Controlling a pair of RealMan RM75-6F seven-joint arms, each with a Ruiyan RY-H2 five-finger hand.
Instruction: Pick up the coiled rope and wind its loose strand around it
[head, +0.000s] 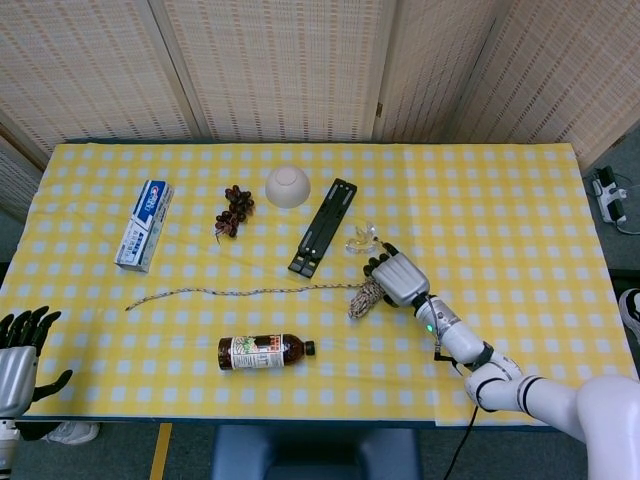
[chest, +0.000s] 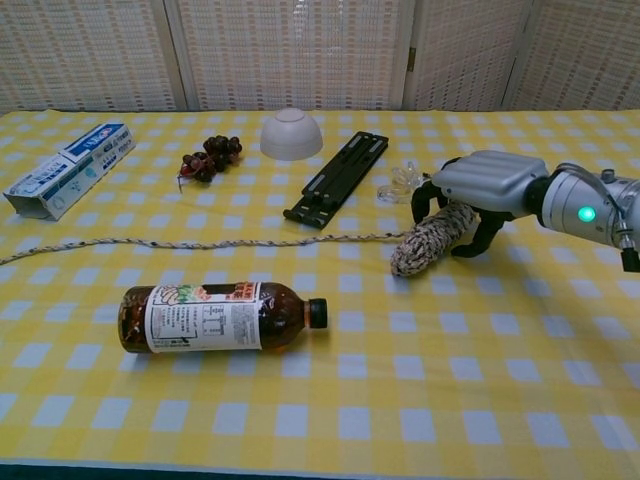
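A yellow-and-white checked tablecloth (head: 500, 200) covers the table. The coiled rope (chest: 432, 239) and its loose strand (head: 240, 292) are white flecked with dark thread. The right hand (chest: 487, 183) is grey with black fingers (chest: 420, 198). A brown bottle (chest: 215, 316), white bowl (head: 288, 186), black folding stand (head: 324, 226), dark red grapes (head: 234, 209), and a blue-and-white toothpaste box (head: 144, 224).
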